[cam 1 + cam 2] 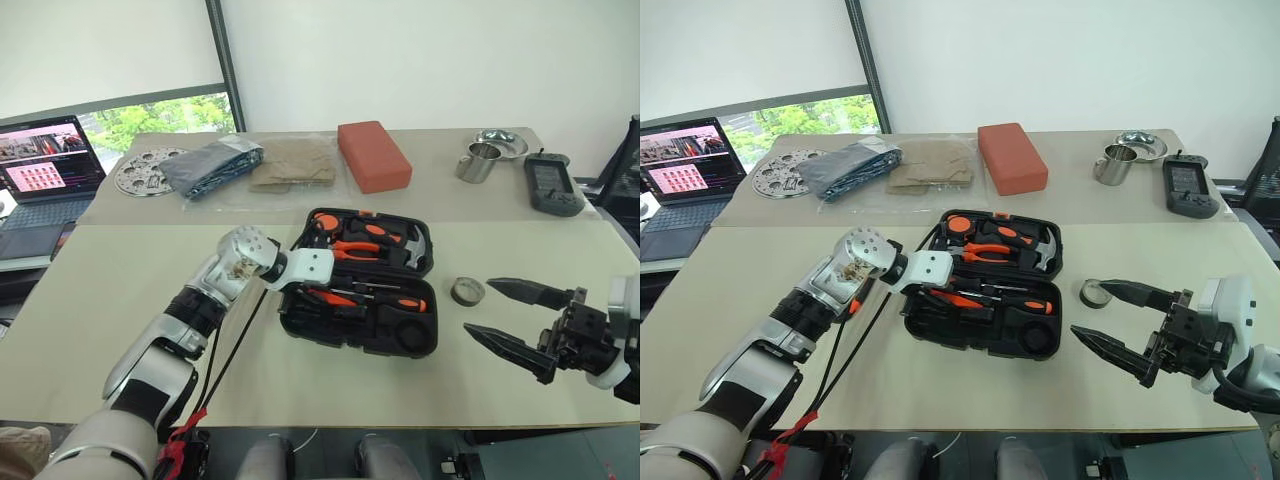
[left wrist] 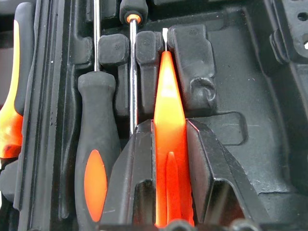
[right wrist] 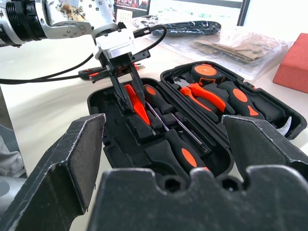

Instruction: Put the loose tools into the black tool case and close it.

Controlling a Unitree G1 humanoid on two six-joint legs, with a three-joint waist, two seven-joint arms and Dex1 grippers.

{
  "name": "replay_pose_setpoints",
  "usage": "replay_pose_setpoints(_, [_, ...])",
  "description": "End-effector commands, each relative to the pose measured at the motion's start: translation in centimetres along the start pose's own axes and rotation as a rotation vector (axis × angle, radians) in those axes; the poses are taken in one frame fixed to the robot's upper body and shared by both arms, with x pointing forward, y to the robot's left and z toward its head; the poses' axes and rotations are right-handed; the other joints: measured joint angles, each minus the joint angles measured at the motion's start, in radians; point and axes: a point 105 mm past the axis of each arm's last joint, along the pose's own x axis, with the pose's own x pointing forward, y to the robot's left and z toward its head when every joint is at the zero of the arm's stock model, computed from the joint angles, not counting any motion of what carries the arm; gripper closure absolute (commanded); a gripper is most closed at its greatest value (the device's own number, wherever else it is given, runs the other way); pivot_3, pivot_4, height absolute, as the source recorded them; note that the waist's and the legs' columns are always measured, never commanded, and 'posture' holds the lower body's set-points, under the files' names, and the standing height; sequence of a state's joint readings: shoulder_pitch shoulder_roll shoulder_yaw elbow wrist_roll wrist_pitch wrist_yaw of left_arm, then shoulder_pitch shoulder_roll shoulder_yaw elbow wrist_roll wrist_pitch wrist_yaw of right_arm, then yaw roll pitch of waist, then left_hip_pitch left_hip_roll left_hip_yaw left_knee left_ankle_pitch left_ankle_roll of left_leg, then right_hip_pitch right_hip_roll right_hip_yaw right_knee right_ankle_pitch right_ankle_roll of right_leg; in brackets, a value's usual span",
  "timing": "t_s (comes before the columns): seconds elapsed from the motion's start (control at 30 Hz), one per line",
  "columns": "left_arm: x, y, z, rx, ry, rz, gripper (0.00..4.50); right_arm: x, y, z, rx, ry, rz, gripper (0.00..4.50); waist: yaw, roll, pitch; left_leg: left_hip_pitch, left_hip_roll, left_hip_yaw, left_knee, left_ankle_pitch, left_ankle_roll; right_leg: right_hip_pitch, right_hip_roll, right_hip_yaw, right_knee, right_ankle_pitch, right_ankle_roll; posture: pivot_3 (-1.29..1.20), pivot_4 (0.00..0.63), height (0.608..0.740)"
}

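On a beige bench (image 1: 120,300) by a window, the left gripper (image 3: 131,98) clamps a slim orange tool (image 2: 168,139) inside the open black tool case (image 1: 330,335); right gripper (image 1: 505,315) fingers gape empty.

**Soft daylight, sharp head views, blurred fingers up close**

The scene was bright and evenly lit. Daylight came from the window (image 1: 160,118) at the far left, and the white wall behind looked almost washed out. Shadows on the table (image 1: 90,300) were faint and soft-edged; the deepest darkness sat inside the black tool case (image 1: 365,300), where moulded detail was hard to read from my head views. The metal cup (image 1: 478,162) carried small glints. In my left wrist view the slim orange tool (image 2: 168,144) glowed oversaturated, nearly blown out. In my right wrist view my own fingers (image 3: 72,163) loomed large and soft, out of focus.
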State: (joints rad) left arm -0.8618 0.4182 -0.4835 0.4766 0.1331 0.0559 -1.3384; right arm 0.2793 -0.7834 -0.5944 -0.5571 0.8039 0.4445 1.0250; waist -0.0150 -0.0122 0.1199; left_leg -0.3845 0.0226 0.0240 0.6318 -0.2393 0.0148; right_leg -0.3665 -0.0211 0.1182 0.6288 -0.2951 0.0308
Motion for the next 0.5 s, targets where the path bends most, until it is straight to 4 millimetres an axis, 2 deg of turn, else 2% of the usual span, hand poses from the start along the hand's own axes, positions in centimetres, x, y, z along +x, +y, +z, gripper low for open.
replay_pose_setpoints(0.03, [1.3,-1.2,-1.5,-0.043,0.057,-0.043,4.03,0.0,0.0,0.9,-0.052,-0.020,0.009,0.00,0.000,0.000,0.000,0.000,0.000,0.000,0.000,0.000,0.000,0.001,0.000,0.000,0.000,0.000,0.000,0.00,0.150,0.740])
replay_pose_setpoints(0.2, [2.1,-1.7,-2.3,-0.115,0.041,-0.046,4.03,0.0,-0.1,0.9,-0.053,-0.017,0.009,0.00,0.001,0.001,-0.001,0.002,0.000,0.000,0.000,0.000,0.000,0.005,0.000,0.000,-0.001,-0.001,0.002,0.00,0.150,0.740])
replay_pose_setpoints(0.5, [2.6,-1.6,-4.0,-0.137,0.070,-0.015,4.03,0.0,-0.1,1.0,-0.057,-0.016,0.012,0.00,0.001,0.001,-0.002,0.010,-0.004,-0.003,0.001,0.000,0.000,0.015,-0.002,0.001,-0.001,-0.003,0.005,0.00,0.150,0.740])
